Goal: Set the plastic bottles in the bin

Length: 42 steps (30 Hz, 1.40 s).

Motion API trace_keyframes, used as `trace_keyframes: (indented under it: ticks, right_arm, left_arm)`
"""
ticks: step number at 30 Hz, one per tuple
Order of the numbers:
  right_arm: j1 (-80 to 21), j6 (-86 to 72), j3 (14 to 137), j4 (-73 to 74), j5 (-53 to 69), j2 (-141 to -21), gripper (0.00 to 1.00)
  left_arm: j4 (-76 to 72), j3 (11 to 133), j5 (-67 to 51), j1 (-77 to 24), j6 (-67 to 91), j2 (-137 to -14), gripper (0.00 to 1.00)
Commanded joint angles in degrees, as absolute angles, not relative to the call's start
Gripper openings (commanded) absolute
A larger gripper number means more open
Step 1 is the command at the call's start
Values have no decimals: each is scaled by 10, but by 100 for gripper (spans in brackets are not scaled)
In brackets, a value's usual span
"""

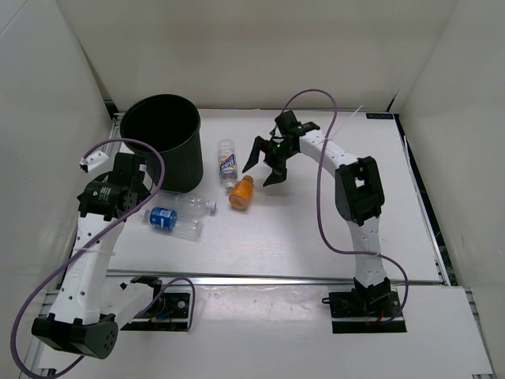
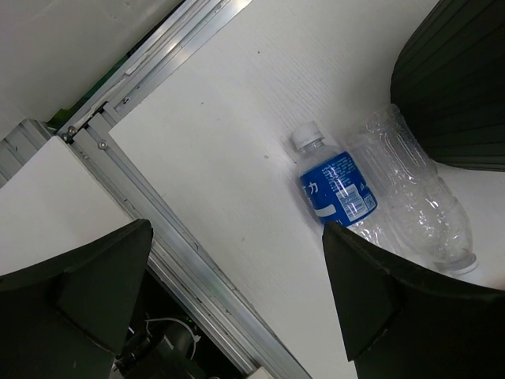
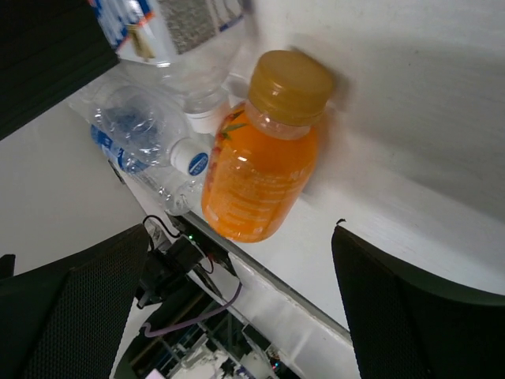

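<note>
The black ribbed bin stands at the back left. Four bottles lie on the white table beside it. The clear bottle with the white-blue label and the orange bottle lie right of the bin. The blue-label bottle and the plain clear bottle lie side by side in front of it. My right gripper is open and empty, just right of and above the orange bottle. My left gripper is open and empty, over the table left of the blue-label bottle.
The table's front aluminium rail runs under my left gripper, with cabling below it. White walls enclose the table on the left, back and right. The bin's wall touches the plain clear bottle.
</note>
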<state>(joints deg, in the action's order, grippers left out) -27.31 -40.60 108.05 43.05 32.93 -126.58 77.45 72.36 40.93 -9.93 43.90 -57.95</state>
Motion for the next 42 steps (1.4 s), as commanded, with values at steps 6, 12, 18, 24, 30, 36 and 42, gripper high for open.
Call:
trace_keyframes:
  ticks: [6,12,18,24,30,36,42]
  right_arm:
    - [-291,-484,1011,348,374,-1281,100]
    - [-291,-513,986,318,402,-1298,100]
    - [-296,-525,999,298,430,-1337,100]
    - [-296,-525,1012,279,455,-1367,100]
    - [-296,-525,1030,273,467,-1384,65]
    - [-291,-508,983,273,467,-1353,38]
    - [-273,-452,911,294,435,-1210,21]
  left_arm:
    - [759,719,395,-102,421,-592,100]
    - [759,714,395,-102,421,-602,100]
    - [754,701,384,-102,421,-607,100]
    - [754,701,384,-102,421,-607,100]
    - [754,696,384,-102,421,-602,100]
    - [754,696,384,-102,421,-597,100]
    - [766,702,403,-102,440,-602,100]
